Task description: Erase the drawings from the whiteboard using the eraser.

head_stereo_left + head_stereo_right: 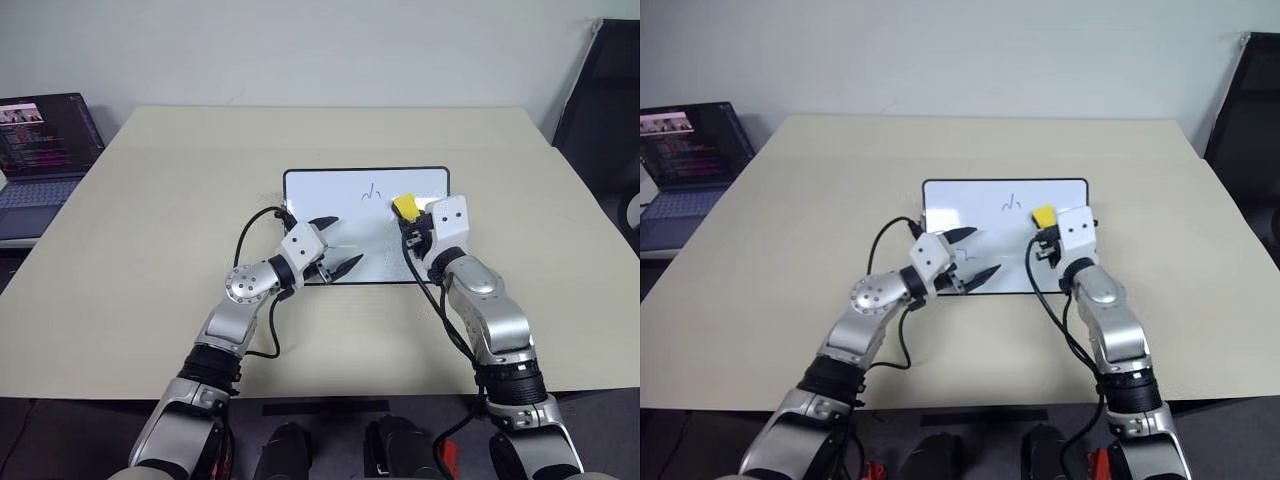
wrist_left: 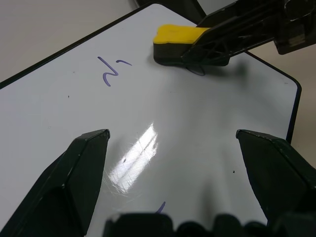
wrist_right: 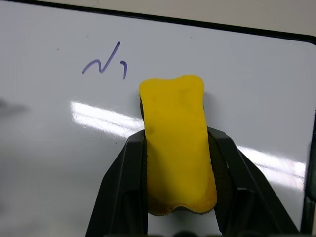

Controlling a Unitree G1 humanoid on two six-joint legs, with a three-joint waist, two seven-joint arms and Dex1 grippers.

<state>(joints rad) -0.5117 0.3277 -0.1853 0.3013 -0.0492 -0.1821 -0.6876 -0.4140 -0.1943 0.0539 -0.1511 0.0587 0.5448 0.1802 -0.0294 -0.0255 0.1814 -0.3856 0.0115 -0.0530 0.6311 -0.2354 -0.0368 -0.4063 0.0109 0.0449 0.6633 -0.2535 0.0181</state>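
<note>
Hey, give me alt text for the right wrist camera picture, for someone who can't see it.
The right gripper is shut on the yellow eraser, holding it over the glossy whiteboard. A thin blue squiggle drawing lies just beyond the eraser's far end, and the board's black frame runs along the far edge.

No legible text anywhere (laptop (image 1: 45,150) screen lettering too small)

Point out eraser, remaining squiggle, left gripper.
eraser (image 3: 177,143): right wrist view, yellow top face.
squiggle (image 3: 104,63): right wrist view, middle stroke.
left gripper (image 1: 336,246): left eye view, midway between fingertips.
</note>
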